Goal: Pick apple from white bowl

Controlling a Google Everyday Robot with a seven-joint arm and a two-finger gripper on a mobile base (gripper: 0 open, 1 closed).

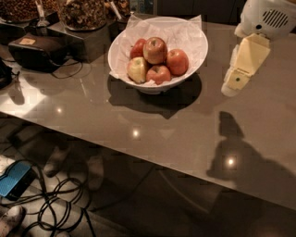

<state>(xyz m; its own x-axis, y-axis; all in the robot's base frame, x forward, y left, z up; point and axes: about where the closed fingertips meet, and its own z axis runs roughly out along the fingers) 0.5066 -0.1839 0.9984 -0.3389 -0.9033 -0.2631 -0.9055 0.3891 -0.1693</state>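
The white bowl [192, 62], lined with crinkled white paper, stands on the grey table toward the back. It holds several apples. The large red apple with a yellowish blush at its stem [155, 50] sits on top of the pile. A yellow-green apple [137, 69] lies at the front left, and darker red apples [177, 61] lie around it. My gripper [232, 83] hangs at the right, to the right of the bowl and above the table, apart from the apples. Its cream finger [247, 60] points down and to the left.
A black box with cables [39, 51] and dishes of nuts and dried food [83, 11] stand at the back left. The table's front edge [138, 152] runs diagonally. Cables and a blue object [16, 178] lie on the floor below.
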